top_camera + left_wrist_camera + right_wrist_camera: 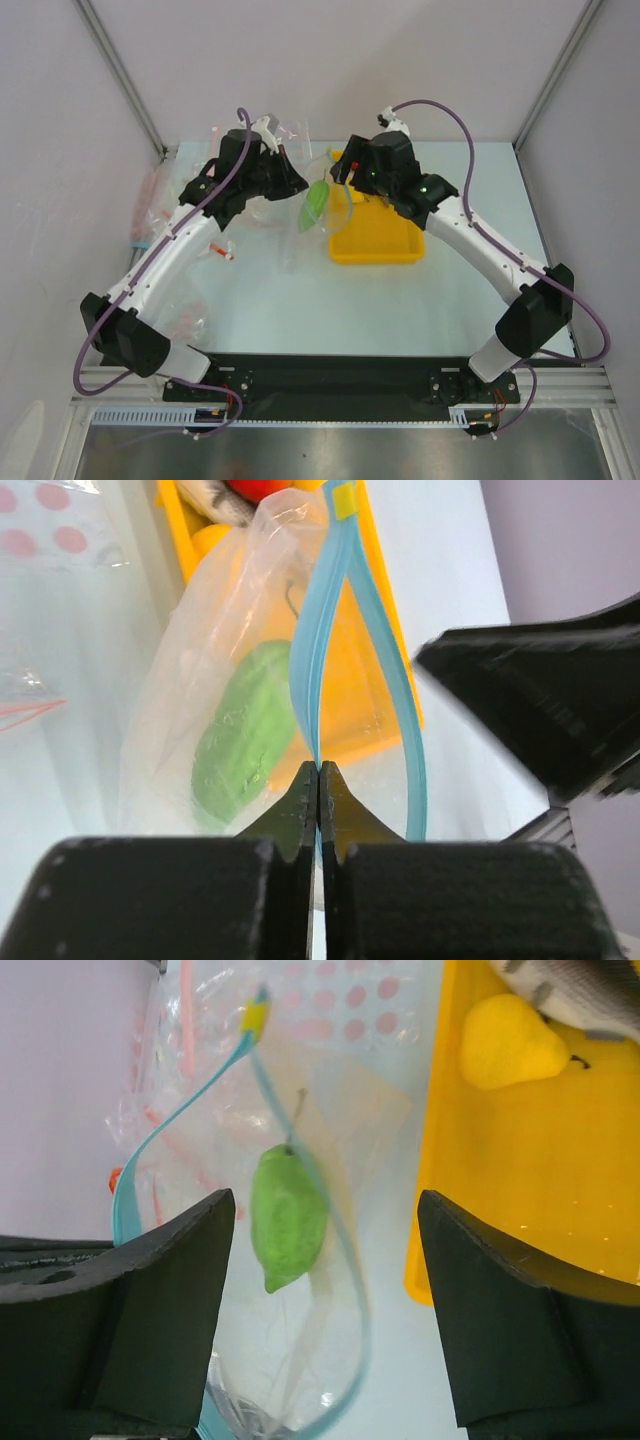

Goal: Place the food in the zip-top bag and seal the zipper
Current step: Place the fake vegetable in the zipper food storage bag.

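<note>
My left gripper (319, 772) is shut on one side of the light-blue zipper (318, 680) of the clear zip-top bag (190, 670), holding its mouth up and open. A green oblong vegetable (245, 735) shows through the plastic inside the bag (305, 215). My right gripper (325, 1220) stands open just above the mouth, with nothing between its fingers; the green piece (288, 1215) lies below it inside the zipper loop (150, 1155). In the yellow tray (530, 1190) are a yellow fruit (510, 1045) and a grey fish (590, 990). A red fruit (258, 488) shows at the tray's far end.
The yellow tray (375, 240) sits right of the bag, mid-table. Other clear bags with pink strips lie at the left wall (150, 200) and near the left arm's base (190, 315). A pink-dotted bag (340, 1000) lies behind the open one. White walls enclose the table.
</note>
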### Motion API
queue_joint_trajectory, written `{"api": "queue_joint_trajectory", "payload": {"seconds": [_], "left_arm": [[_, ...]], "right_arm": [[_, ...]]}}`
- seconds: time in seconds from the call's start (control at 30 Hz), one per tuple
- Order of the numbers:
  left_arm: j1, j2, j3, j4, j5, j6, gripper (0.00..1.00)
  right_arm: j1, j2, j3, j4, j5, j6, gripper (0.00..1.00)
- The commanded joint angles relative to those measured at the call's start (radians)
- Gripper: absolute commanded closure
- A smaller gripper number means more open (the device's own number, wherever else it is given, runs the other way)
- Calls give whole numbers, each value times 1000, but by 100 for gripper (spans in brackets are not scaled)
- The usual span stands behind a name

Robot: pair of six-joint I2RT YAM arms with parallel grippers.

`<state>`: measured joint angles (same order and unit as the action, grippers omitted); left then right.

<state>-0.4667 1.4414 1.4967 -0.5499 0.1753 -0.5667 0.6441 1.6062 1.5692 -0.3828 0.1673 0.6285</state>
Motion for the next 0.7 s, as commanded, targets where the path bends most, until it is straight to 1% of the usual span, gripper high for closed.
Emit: {"api": "queue_joint_trajectory", "payload": {"seconds": [0.0,0.03,0.17,0.27,0.4,0.57,0.67], "left_arm": [[10,-47,28,-25,-65,36,100],[10,-49,31,-37,-75,40,100],[14,-65,31,-51,-109,56,100],[14,-79,23,-44,-120,57,100],[14,-82,25,-41,-134,60,100],[14,-87,30,-38,-151,67,100],[14,-98,23,-41,-169,71,100]], "right_arm": [[-87,-63,-31,22,-32,62,23],[-124,-68,-46,19,-43,77,23],[-164,-77,-60,7,-34,82,25],[-179,-65,-60,13,-104,73,25],[-158,-48,-61,53,-218,54,23],[-129,-46,-70,125,-333,1,22],[-118,-43,-87,179,-441,-15,22]]}}
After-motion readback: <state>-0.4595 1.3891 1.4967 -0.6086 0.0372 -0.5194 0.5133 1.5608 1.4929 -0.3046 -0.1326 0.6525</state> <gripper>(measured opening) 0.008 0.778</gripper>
